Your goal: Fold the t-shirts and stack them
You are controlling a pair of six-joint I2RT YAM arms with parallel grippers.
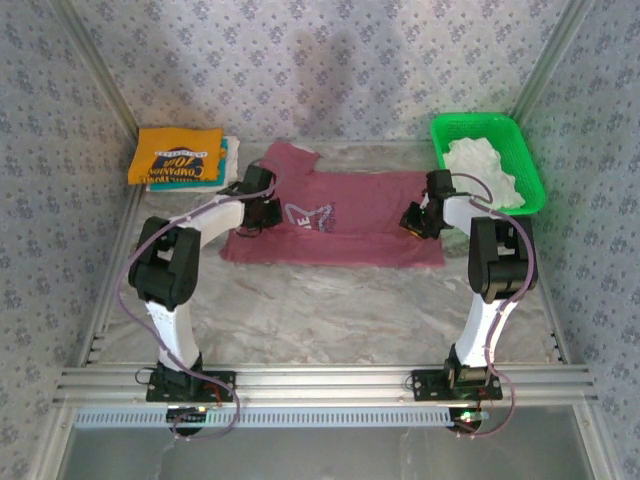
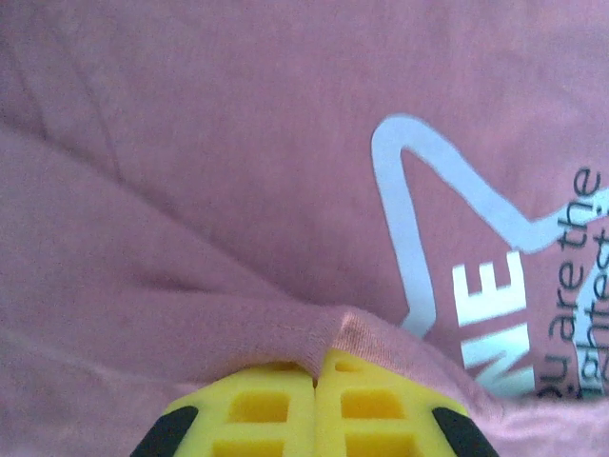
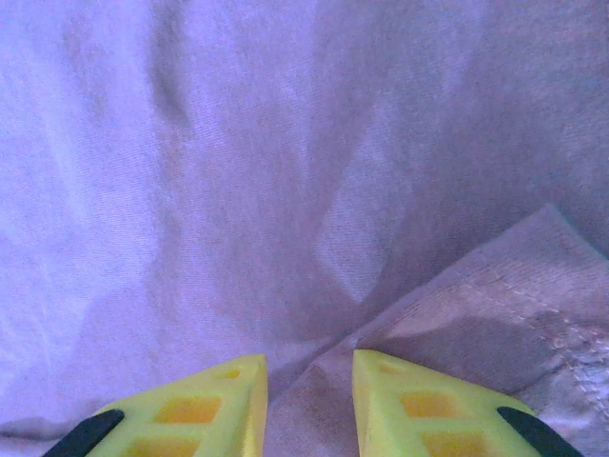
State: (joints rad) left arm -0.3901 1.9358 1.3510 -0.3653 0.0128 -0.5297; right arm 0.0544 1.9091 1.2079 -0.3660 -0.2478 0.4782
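A maroon t-shirt with pale chest print lies spread flat mid-table. My left gripper is at its left side, shut on a raised fold of the maroon cloth. My right gripper is at the shirt's right side, and its yellow fingers stand a little apart with nothing gripped between them. A folded yellow-orange t-shirt with dark-blue lettering lies on a teal one at the back left. A crumpled white t-shirt lies in the basket.
The green mesh basket stands at the back right corner. Patterned walls enclose the table on three sides. Bare marbled tabletop lies between the maroon shirt and the arm bases.
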